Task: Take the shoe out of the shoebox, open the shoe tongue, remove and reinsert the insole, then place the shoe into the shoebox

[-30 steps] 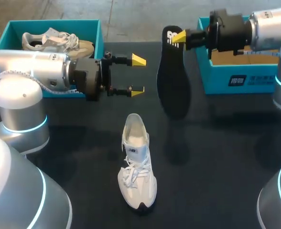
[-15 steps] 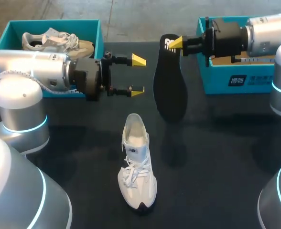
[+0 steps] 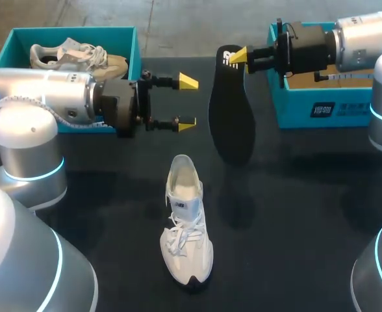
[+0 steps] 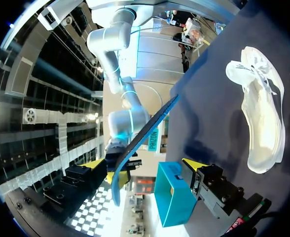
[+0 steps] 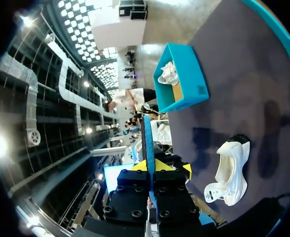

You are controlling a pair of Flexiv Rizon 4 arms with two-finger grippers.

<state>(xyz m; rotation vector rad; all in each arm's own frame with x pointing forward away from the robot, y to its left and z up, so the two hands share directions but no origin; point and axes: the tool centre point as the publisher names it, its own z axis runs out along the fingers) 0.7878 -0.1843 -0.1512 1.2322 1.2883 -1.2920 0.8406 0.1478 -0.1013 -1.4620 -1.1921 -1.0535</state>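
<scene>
The insole hangs, top end pinched between the right fingers.

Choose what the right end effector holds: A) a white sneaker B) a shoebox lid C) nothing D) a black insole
D: the right end effector pinches one end of the black insole, while the white sneaker stands untouched on the table.

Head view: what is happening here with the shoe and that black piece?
The right arm has its jaws shut on the top end of the black insole, which hangs above the table. The white shoe stands alone on the table. The left arm holds its open jaws beside the insole, empty.
</scene>
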